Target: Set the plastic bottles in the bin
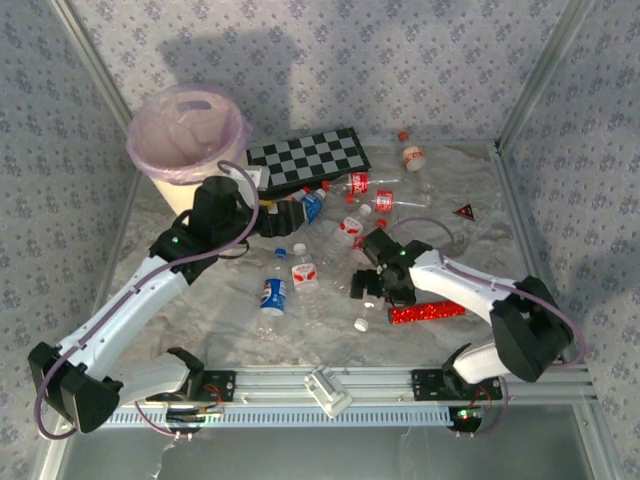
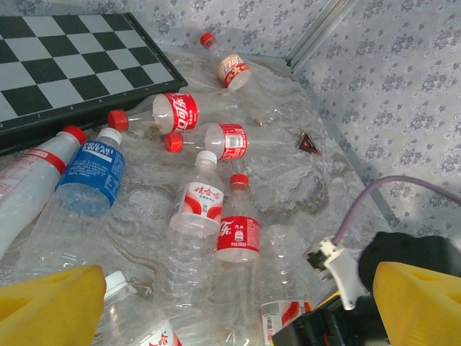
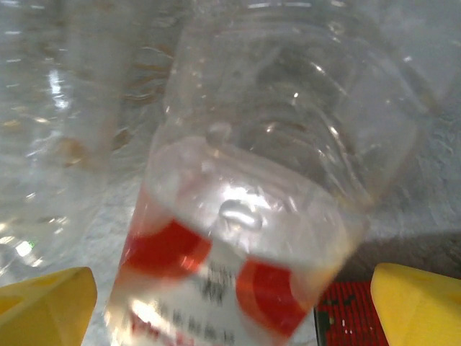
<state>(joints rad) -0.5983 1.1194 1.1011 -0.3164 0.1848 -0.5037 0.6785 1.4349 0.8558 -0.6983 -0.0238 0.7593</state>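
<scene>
Left jaws are held wide apart above the plastic bottles [image 2: 198,209] lying in the middle of the left wrist frame. Right jaws are spread wide too. One clear bottle [image 3: 252,216] with a red label is seen between them but is not squeezed. More bottles are scattered on the worktop [image 1: 300,345] at the centre of the top frame. The bin [image 1: 165,188] is placed at the upper left.

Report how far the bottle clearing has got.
Done: nothing visible; no bottle can be seen inside the bin from above. In hand: the right pincer stands open around a red-labelled bottle, not gripping it; the left pincer is open and empty. Left: many bottles lie on the table.
</scene>
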